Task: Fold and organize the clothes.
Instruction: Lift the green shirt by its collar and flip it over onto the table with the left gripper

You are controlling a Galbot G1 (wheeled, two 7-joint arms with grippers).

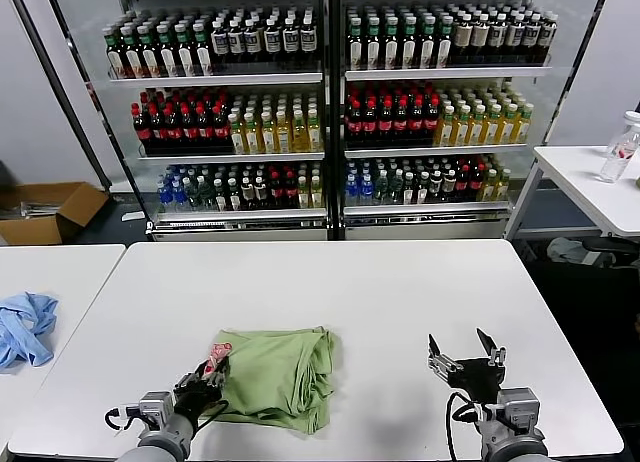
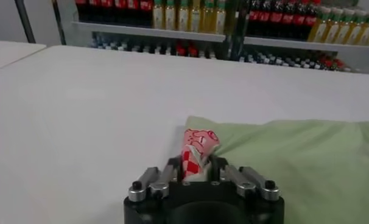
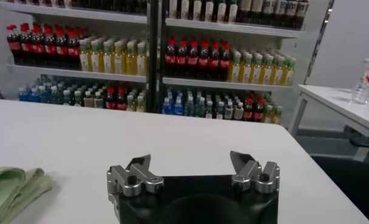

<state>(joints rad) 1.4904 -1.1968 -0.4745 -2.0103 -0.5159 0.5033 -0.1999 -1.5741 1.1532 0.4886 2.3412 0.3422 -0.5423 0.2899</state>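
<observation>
Where the green shirt (image 1: pixel 277 374) lies bunched on the white surface (image 1: pixel 380 292) near its front edge, the left claw (image 1: pixel 205 380) is closed on something red-and-white checkered at the shirt's corner (image 2: pixel 197 152). The right claw (image 1: pixel 466 358) hovers well apart to the right, fingers spread wide, holding nothing.

My white table (image 1: pixel 380 292), one thing on it.
The green shirt (image 1: pixel 280 372) lies bunched at my near left edge.
</observation>
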